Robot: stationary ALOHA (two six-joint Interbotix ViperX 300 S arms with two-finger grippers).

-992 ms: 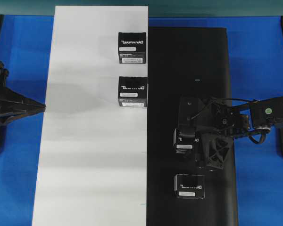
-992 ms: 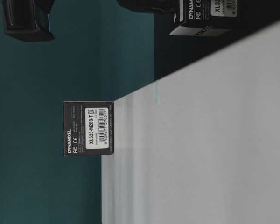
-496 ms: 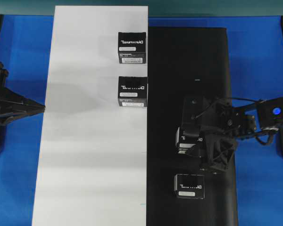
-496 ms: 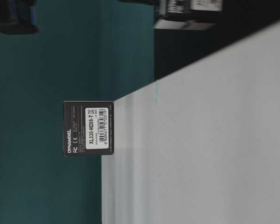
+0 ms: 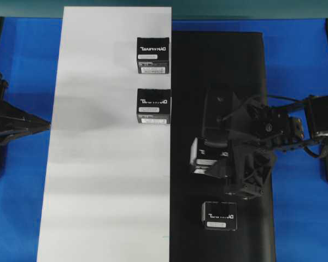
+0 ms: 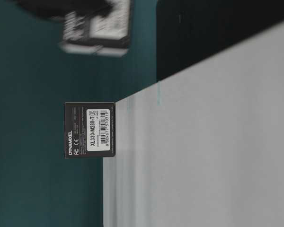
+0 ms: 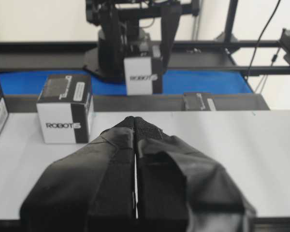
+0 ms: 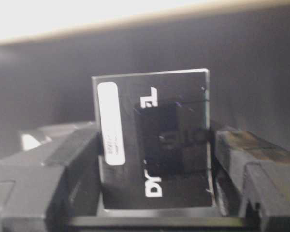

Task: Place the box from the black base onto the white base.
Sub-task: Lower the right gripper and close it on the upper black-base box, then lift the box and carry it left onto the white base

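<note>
Box: small black carton, white lettering and a white sticker, held in the right gripper above the black base. In the table-level view we see it blurred and clear of any surface, so we judge it lifted.

Going left to right in the overhead view:
- Left gripper, at nine o'clock: fingers pressed together, carrying nothing, parked at the outer edge of the white base.
- White base: two like boxes, upper and lower, along its right edge, toward twelve o'clock.
- Black base: the held box near centre; a fourth box lying at six o'clock.
- Right gripper, reaching in from three o'clock: jaws clamped on two opposite side faces, as the right wrist view shows, the box between the pads.

Handling, in our judgement: light, stiff cardboard, flat smooth faces, somewhat slippery. Firm pressure across parallel sides suits it; excess force may dent the walls. The box looks slightly tilted in the grip, so we advise a level set-down.
</note>
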